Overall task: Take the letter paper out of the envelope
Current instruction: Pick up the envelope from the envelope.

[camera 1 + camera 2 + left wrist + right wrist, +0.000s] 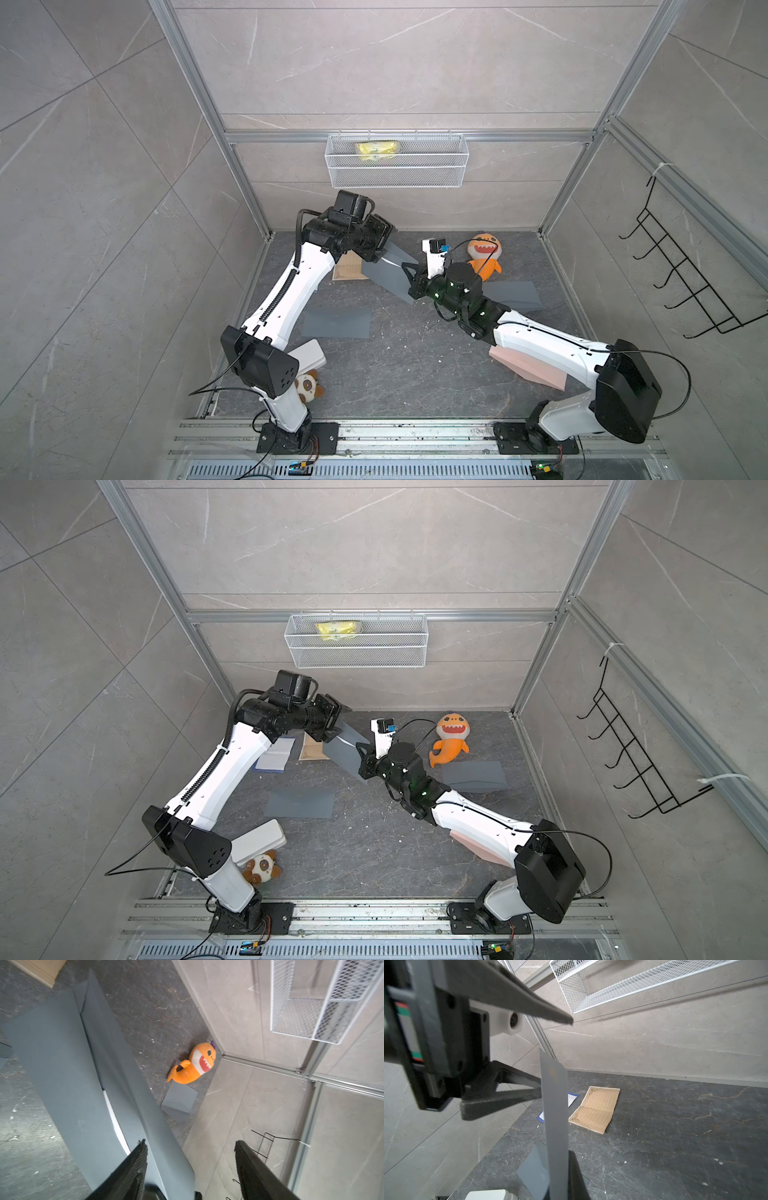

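Clamps grey envelope (62, 1053) in closed right gripper (409, 274); aims its long axis at left gripper (190, 1142), wide open, empty; bares letter paper (116, 1124) there.

Both arms: white shells on the long links, black joint housings. Left arm (291, 286) carries a black ribbed cable chain (276, 301) along its white link. Right arm (548, 349) shows green lights (436, 295) near the wrist; a thin black cable (688, 382) loops off its largest housing. Left gripper (190, 1144): black tapered fingers (137, 1159), ridged faces. Black base plates (328, 436).
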Robot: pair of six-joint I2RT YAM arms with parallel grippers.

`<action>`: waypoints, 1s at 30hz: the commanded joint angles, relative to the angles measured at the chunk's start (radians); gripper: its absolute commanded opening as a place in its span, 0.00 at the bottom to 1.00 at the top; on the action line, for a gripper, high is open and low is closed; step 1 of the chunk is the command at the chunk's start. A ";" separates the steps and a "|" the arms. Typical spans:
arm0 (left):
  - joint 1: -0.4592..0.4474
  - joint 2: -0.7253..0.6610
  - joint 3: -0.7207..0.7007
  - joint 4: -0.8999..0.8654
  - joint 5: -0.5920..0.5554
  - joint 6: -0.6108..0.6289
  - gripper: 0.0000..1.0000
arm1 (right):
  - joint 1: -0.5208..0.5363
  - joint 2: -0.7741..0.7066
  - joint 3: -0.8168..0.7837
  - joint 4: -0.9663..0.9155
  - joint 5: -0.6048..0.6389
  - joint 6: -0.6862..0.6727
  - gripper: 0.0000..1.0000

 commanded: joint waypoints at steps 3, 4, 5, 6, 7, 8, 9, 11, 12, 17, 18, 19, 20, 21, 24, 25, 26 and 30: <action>0.008 -0.054 0.128 0.008 -0.115 0.180 0.78 | -0.035 -0.058 0.051 -0.016 0.035 0.167 0.00; 0.008 -0.069 0.119 0.016 -0.131 0.192 0.78 | -0.041 -0.066 0.052 -0.010 0.039 0.192 0.00; 0.009 -0.088 0.102 0.026 -0.148 0.204 0.78 | -0.049 -0.074 0.054 -0.004 0.043 0.221 0.00; 0.009 -0.106 0.083 0.038 -0.163 0.216 0.78 | -0.059 -0.082 0.055 0.003 0.047 0.250 0.00; 0.008 -0.120 0.065 0.046 -0.168 0.223 0.78 | -0.065 -0.090 0.059 0.007 0.052 0.275 0.00; 0.009 -0.136 0.045 0.058 -0.169 0.231 0.77 | -0.076 -0.097 0.060 0.011 0.062 0.314 0.00; 0.006 -0.152 0.017 0.077 -0.166 0.237 0.75 | -0.087 -0.106 0.062 0.013 0.073 0.357 0.00; 0.006 -0.188 -0.057 0.144 -0.131 0.245 0.72 | -0.104 -0.124 0.053 0.037 0.106 0.442 0.00; 0.007 -0.208 -0.110 0.197 -0.104 0.245 0.72 | -0.114 -0.132 0.043 0.058 0.129 0.491 0.00; -0.012 -0.275 -0.308 0.424 -0.006 0.231 0.75 | -0.130 -0.150 0.026 0.129 0.213 0.689 0.00; -0.017 -0.282 -0.340 0.467 0.010 0.222 0.75 | -0.131 -0.154 0.033 0.123 0.224 0.712 0.00; -0.020 -0.284 -0.365 0.505 0.028 0.211 0.76 | -0.131 -0.157 0.039 0.107 0.238 0.733 0.00; -0.025 -0.283 -0.392 0.548 0.046 0.196 0.76 | -0.130 -0.162 0.042 0.099 0.254 0.762 0.00; -0.032 -0.283 -0.412 0.577 0.055 0.185 0.77 | -0.130 -0.166 0.042 0.096 0.266 0.796 0.00; -0.062 -0.274 -0.451 0.662 0.061 0.181 0.77 | -0.132 -0.170 0.037 0.081 0.282 0.898 0.00; -0.070 -0.270 -0.461 0.689 0.066 0.176 0.77 | -0.132 -0.171 0.041 0.065 0.280 0.924 0.00; -0.076 -0.264 -0.472 0.731 0.075 0.166 0.77 | -0.132 -0.173 0.043 0.046 0.279 0.953 0.00; -0.089 -0.234 -0.504 0.834 0.109 0.105 0.75 | -0.132 -0.175 0.037 0.022 0.264 1.035 0.00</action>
